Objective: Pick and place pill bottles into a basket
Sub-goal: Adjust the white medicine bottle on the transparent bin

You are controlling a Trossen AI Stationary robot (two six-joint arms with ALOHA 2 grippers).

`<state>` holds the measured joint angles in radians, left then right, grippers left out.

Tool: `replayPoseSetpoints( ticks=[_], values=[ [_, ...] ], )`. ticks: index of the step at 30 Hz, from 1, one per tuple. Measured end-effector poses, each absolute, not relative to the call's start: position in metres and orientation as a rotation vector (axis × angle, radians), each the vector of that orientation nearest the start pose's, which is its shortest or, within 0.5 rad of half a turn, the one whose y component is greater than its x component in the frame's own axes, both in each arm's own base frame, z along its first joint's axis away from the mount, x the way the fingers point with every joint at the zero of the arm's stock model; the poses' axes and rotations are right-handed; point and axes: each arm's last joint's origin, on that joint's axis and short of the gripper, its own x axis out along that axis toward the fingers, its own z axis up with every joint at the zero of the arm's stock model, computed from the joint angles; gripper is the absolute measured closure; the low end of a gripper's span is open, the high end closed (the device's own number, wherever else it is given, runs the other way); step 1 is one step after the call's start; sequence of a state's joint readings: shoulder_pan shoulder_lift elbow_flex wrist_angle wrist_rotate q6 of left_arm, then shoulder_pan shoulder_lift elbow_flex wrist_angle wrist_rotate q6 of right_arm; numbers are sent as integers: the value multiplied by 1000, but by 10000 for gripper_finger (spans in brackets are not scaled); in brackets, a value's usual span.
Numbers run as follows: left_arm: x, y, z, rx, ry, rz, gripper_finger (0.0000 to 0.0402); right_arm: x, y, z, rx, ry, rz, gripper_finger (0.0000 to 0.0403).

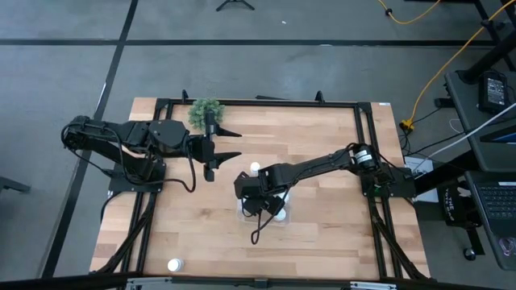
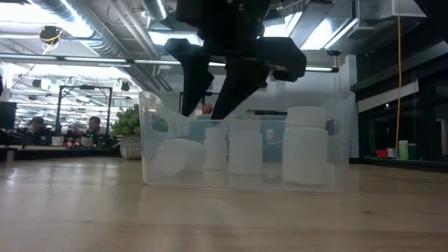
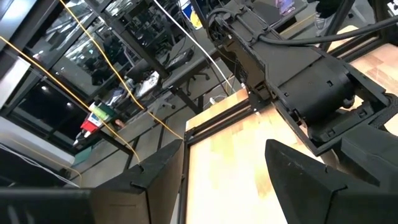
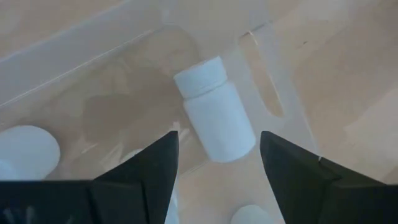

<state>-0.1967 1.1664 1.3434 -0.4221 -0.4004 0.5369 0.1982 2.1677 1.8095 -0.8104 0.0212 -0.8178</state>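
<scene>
Bottles sit inside the clear basket (image 2: pixel 245 157) near the middle of the wooden table (image 1: pixel 185 234). From the low view, three pill bottles stand upright with their caps up – a big one (image 2: pixel 305 145), a middle one (image 2: pixel 246 145) and a smaller one (image 2: pixel 215 148) farther back. One more bottle (image 2: pixel 176 155) lies on its side at the tray's end, and it shows its round end to the low camera, so its long side runs away from that camera. The right gripper (image 2: pixel 217 91) hangs over the tray, and its two dark fingers (image 4: pixel 140 168) are spread apart and hold nothing. In the right wrist view, a lying bottle (image 4: pixel 216 111) shows between those fingers but does not touch them – it rests flat on the tray floor, next to the clear wall, with its cap pointing away from the gripper. Two more bottles are out on the table: one (image 1: pixel 255 168) just beside the right arm and one (image 1: pixel 173 263) far off near the table's front edge. The left gripper (image 1: pixel 228 142) waits well apart from the tray, near the green plant (image 1: pixel 205 112), with its fingers wide open and empty.
</scene>
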Motion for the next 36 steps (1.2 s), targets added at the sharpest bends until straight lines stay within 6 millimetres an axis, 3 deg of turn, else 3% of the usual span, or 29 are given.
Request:
replayPoseSetpoints(
  ticks=[8, 31, 36],
  values=[
    [236, -35, 425, 605, 285, 137, 180, 451, 90, 204, -958, 974, 694, 175],
    [236, -35, 425, 588, 286, 148, 180, 456, 92, 197, -885, 956, 692, 174],
    [236, -35, 425, 588, 286, 148, 180, 457, 91, 194, -884, 964, 694, 155]
  ],
)
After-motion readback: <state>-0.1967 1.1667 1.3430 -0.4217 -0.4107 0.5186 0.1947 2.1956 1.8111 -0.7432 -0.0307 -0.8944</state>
